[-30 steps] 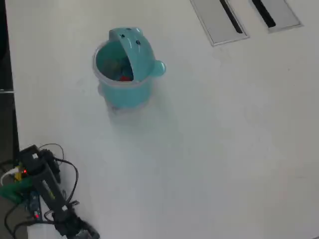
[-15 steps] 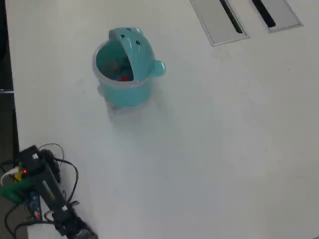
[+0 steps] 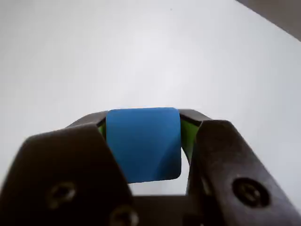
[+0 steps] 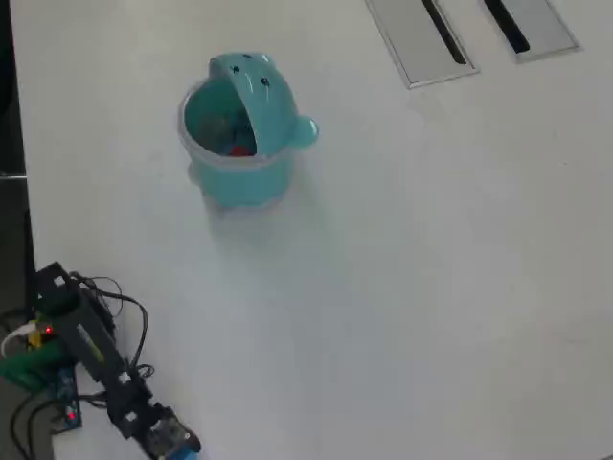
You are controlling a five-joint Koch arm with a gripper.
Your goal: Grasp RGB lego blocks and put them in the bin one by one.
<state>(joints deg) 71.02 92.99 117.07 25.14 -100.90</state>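
Clearly the coming move turns on direction: in the overhead view the bin [image 4: 239, 134] stands well apart from the gripper [image 4: 170, 441], toward one o'clock across the bare table [image 4: 431, 287]. One bin, lid flap tipped back; one red block [image 4: 239, 149] shows inside, other contents unclear. The jaws clamp one blue block [image 3: 143, 143], with green pads [image 3: 187, 136] against its sides.
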